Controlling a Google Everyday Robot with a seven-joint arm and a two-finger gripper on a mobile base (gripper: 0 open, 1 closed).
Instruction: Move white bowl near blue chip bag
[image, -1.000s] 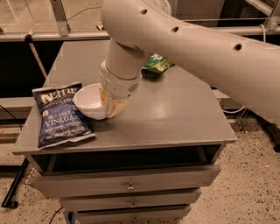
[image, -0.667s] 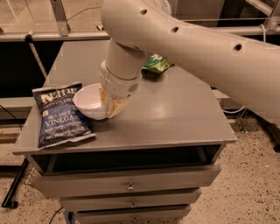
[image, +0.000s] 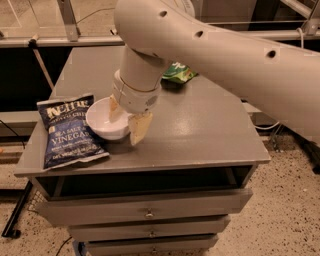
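Observation:
The white bowl (image: 102, 121) stands on the grey cabinet top (image: 200, 130), its left side touching the dark blue chip bag (image: 67, 131) that lies flat at the front left corner. My gripper (image: 126, 118) comes down from the big white arm and straddles the bowl's right rim. One finger (image: 114, 107) is inside the bowl and the other (image: 139, 128) is outside it, opening off the rim.
A green chip bag (image: 178, 73) lies at the back of the top, partly hidden behind my arm. The cabinet has drawers (image: 150, 214) below its front edge. Dark shelving and rails stand behind, with speckled floor at the right.

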